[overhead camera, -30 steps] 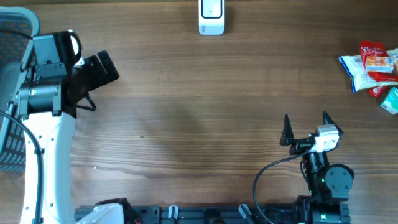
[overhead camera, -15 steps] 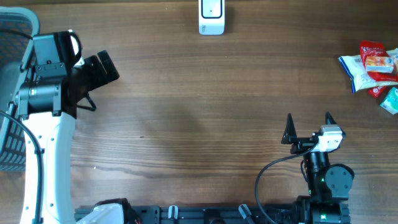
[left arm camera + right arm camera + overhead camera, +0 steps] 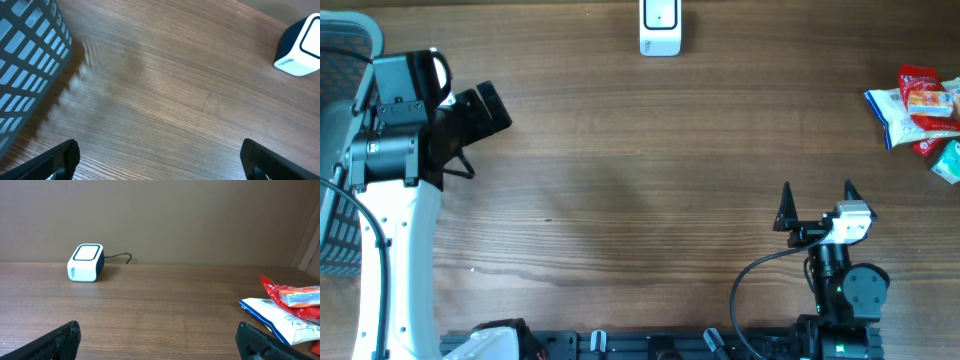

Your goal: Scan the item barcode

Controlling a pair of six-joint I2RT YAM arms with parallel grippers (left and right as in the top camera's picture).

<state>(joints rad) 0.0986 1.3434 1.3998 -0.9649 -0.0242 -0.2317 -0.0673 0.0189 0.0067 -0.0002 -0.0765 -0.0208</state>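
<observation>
The white barcode scanner (image 3: 660,28) stands at the table's far edge; it also shows in the left wrist view (image 3: 300,47) and the right wrist view (image 3: 86,262). Snack packets lie at the far right: a white-and-blue one (image 3: 895,108) (image 3: 282,320) under a red one (image 3: 923,88) (image 3: 295,297), and a teal one (image 3: 949,160). My right gripper (image 3: 817,197) (image 3: 157,341) is open over bare wood near the front edge, well short of the packets. My left gripper (image 3: 480,112) (image 3: 160,160) hovers open at the left, with nothing between its fingers.
A blue-grey mesh basket (image 3: 338,70) (image 3: 25,65) stands at the left edge beside the left arm. The scanner's cable (image 3: 120,256) trails off behind it. Bare wooden tabletop (image 3: 650,180) lies between the two arms.
My right gripper has shifted slightly to the right. The left arm, the scanner and the packets have not moved.
</observation>
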